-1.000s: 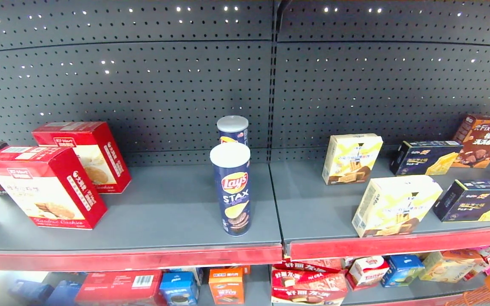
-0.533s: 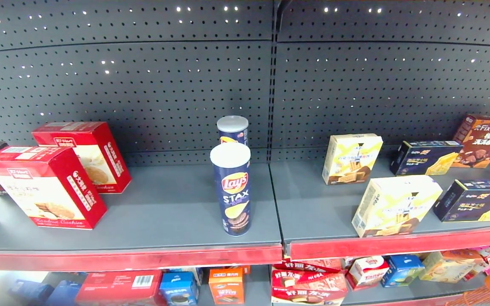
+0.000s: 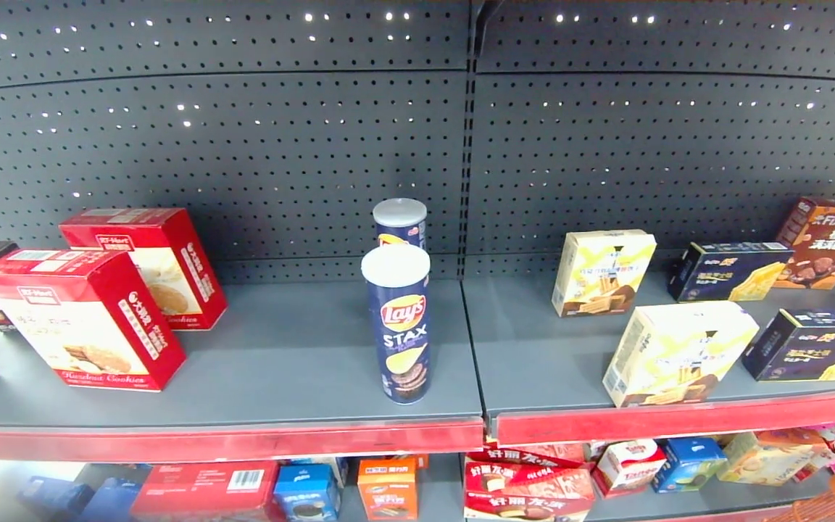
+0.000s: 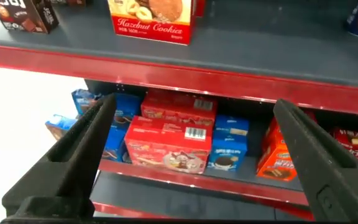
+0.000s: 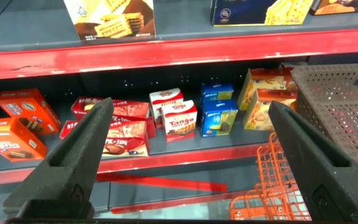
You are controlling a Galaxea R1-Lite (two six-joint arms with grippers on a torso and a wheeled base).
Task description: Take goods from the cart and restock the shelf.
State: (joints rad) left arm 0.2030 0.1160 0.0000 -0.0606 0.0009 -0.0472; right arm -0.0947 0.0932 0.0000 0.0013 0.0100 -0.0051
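Two dark blue chip cans stand in a row on the grey shelf [image 3: 280, 362], one at the front [image 3: 397, 322] and one behind it [image 3: 399, 221]. Red cookie boxes [image 3: 84, 319] sit to their left, pale yellow wafer boxes [image 3: 678, 351] to their right. My left gripper [image 4: 194, 104] is open and holds nothing, facing the lower shelf below the red edge strip [image 4: 229, 65]. Open and holding nothing as well, my right gripper [image 5: 191, 106] faces the lower shelf. Beside it is the cart's grey perforated basket [image 5: 340, 106] on an orange wire frame [image 5: 278, 180].
Dark blue boxes [image 3: 812, 344] and a brown box [image 3: 827, 239] fill the shelf's right end. The lower shelf holds red [image 4: 173, 134], blue [image 5: 219, 115] and orange boxes [image 5: 23, 109]. Bare shelf lies on both sides of the cans. A pegboard wall [image 3: 280, 145] backs the shelf.
The whole head picture has shifted slightly, so the camera moved. Nothing on the shelf has moved.
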